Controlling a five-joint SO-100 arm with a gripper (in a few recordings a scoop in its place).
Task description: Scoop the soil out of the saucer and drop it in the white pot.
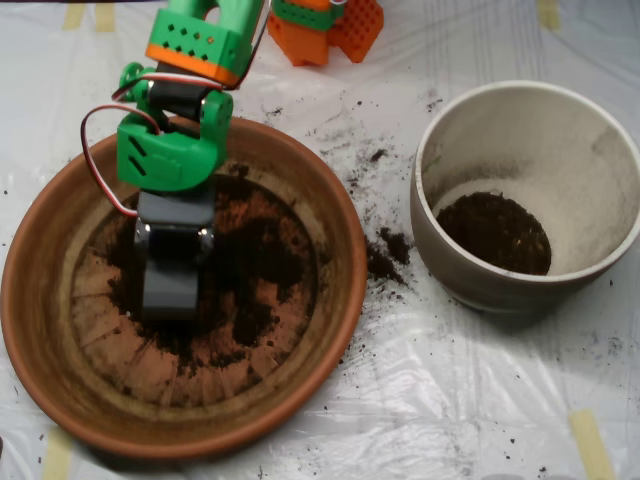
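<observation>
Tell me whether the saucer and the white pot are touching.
Apart. The overhead view shows a strip of plastic-covered table, dusted with spilled soil, between the saucer and the white pot.

— Where does the saucer sit?

— At the lower left of the frame: a wide, shallow terracotta dish, upright, with radial ridges on its base.

— And the soil?

— Dark and crumbly, spread thin over the middle of the dish, the orange base showing through at the lower edge. A second dark patch lies at the bottom of the white pot.

— The pot's place?

— Right of the frame, upright, apart from the dish, deep, cream inside with a grey-brown outer wall. Loose crumbs lie scattered between the two.
</observation>
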